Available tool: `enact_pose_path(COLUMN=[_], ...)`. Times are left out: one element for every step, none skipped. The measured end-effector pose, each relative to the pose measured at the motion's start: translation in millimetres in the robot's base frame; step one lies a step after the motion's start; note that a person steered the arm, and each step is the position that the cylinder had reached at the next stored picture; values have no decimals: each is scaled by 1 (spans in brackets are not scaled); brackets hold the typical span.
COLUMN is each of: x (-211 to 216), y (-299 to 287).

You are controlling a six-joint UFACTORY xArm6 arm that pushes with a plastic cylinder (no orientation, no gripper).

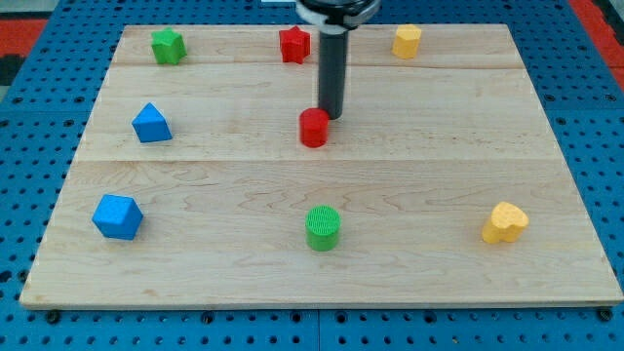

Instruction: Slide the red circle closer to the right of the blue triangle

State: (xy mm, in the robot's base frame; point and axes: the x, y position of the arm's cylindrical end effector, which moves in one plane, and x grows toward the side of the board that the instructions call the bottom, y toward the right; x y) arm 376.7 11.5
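Wooden board (pixel 409 146) on a blue pegboard carries the blocks. My tip (pixel 332 116) touches the red circle (pixel 314 128) at its upper right, grasping nothing. That circle sits at frame centre, well right of the blue triangle (pixel 151 124).

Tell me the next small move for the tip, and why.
Probably push toward the view's left. My tip sits against the upper right of the red circle, and the blue triangle lies well to the view's left at about the same height, with bare board between.
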Motion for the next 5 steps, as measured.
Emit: enact_pose_path(x=[1, 29, 33, 20, 20], y=[30, 25, -13, -98, -136])
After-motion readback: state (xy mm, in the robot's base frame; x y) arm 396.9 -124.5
